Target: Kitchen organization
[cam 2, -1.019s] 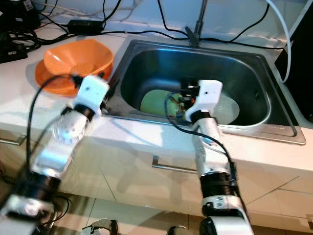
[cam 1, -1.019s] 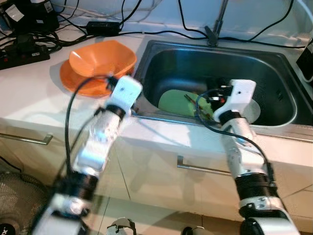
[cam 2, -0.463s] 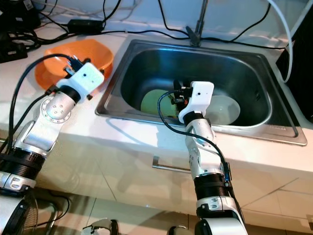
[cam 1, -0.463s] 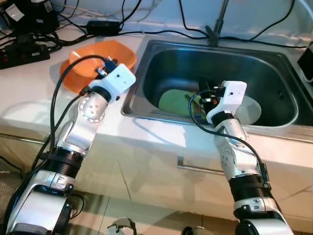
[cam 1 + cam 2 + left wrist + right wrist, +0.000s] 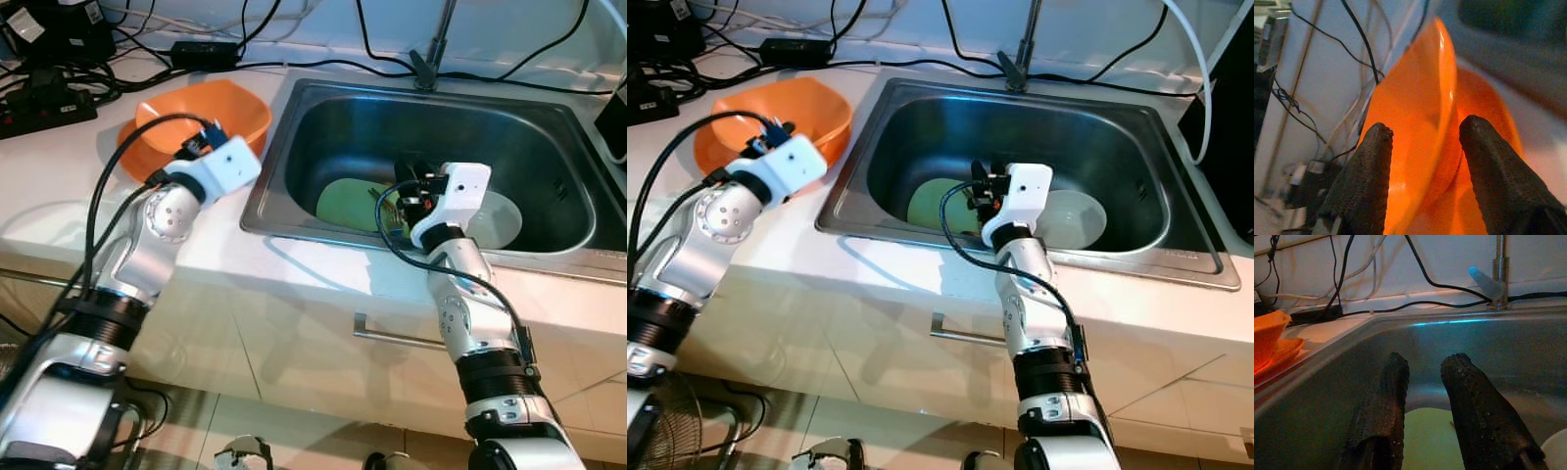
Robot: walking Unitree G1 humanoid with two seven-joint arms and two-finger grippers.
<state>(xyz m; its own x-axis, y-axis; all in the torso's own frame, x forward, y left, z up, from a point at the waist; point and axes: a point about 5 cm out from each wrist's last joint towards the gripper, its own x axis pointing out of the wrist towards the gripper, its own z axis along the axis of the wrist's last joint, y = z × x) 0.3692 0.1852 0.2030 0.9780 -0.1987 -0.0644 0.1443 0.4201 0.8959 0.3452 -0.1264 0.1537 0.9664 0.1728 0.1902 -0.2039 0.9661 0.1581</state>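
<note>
An orange bowl (image 5: 220,110) sits on an orange plate (image 5: 132,157) on the white counter, left of the sink. My left gripper (image 5: 1422,132) is open at the bowl, and the bowl's rim (image 5: 1442,73) stands between its two fingers. In the sink lie a green plate (image 5: 345,204) and a white dish (image 5: 502,221). Over the sink my right gripper (image 5: 1425,364) hangs open well above the green plate, with nothing between its fingers (image 5: 1388,396).
The steel sink (image 5: 294,108) has a faucet (image 5: 438,39) at its back edge. Black cables and a power strip (image 5: 47,106) lie along the back of the counter. Below the counter front run drawer handles (image 5: 392,336).
My left arm has swung left from the sink's rim to the orange bowl, bringing its fingers around the rim. The right gripper has shifted slightly left over the sink.
</note>
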